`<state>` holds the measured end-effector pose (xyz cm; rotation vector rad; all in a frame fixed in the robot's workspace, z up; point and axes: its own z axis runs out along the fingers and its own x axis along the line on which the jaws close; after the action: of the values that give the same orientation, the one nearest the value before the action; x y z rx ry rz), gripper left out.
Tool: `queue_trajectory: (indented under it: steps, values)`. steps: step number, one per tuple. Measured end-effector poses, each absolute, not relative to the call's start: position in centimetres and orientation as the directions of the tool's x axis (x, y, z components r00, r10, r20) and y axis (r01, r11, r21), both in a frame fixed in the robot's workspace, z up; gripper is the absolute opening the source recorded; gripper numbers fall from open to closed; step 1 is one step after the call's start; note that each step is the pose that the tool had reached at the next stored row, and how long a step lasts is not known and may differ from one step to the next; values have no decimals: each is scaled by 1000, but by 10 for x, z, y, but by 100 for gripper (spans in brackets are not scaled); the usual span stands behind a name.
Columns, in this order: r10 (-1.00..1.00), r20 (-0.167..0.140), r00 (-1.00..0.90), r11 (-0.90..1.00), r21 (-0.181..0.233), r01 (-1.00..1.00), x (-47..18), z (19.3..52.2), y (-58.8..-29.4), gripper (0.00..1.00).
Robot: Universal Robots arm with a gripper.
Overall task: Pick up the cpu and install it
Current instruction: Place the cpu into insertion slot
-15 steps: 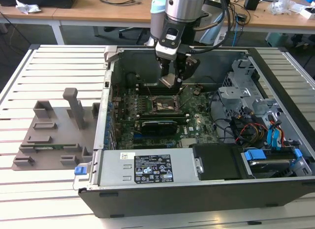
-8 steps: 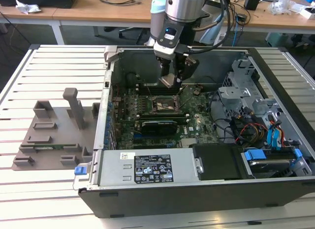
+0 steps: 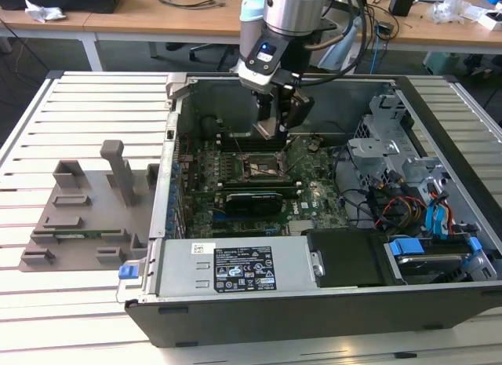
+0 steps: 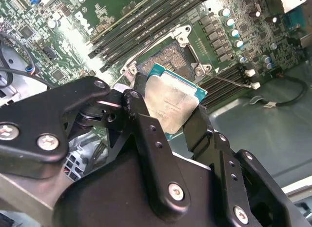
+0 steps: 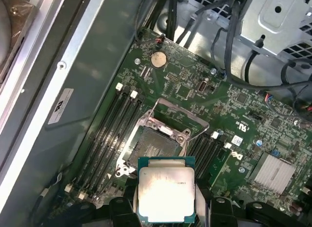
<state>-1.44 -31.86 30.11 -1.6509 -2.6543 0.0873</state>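
The cpu (image 4: pixel 173 107) is a small square chip with a pale silvery top and a green rim, and my gripper (image 4: pixel 168 107) is shut on it by two opposite edges. In the first wrist view the cpu (image 5: pixel 166 190) hangs level a short way above the motherboard, just off the open socket (image 5: pixel 156 144), whose metal frame stands raised. The socket (image 4: pixel 168 58) shows bare contacts. In the exterior view my gripper (image 3: pixel 276 128) reaches down into the open computer case (image 3: pixel 180 106), over the socket (image 3: pixel 259 162) near the case's back wall.
Memory slots (image 5: pixel 112 134) flank the socket on both sides. A long black expansion card (image 3: pixel 251 200) lies in front of it, then the power supply (image 3: pixel 235 267). A drive cage (image 3: pixel 392 129) and cables (image 3: pixel 392 208) stand at the exterior view's right. A grey fixture (image 3: pixel 86 208) sits outside the case.
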Motion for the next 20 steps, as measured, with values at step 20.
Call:
queue_trajectory:
  steps: [20]
  values:
    - [967,-18,-253,251,-56,966,-14,301,-319,55]
